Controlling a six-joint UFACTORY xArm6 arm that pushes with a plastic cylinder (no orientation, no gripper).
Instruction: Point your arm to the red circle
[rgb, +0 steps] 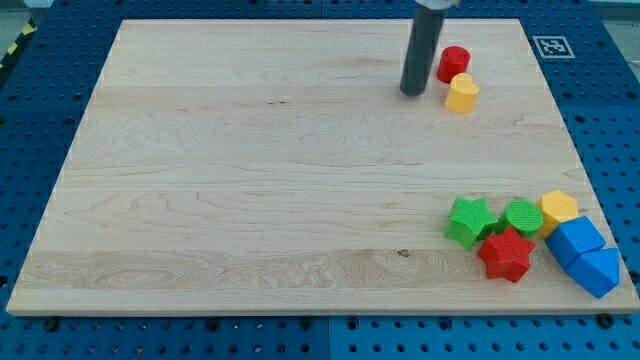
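Observation:
The red circle (453, 62) is a small red cylinder near the view's top right of the wooden board (250, 180). A yellow heart-shaped block (461, 93) sits just below it, touching or nearly touching. My rod comes down from the view's top edge and my tip (412, 92) rests on the board just left of the red circle and the yellow heart, a small gap away from both.
A cluster lies at the view's bottom right: a green star (469, 220), a green round block (522, 216), a red star (505, 254), a yellow block (558, 210) and two blue blocks (585, 255). A marker tag (551, 46) sits off the board's top right corner.

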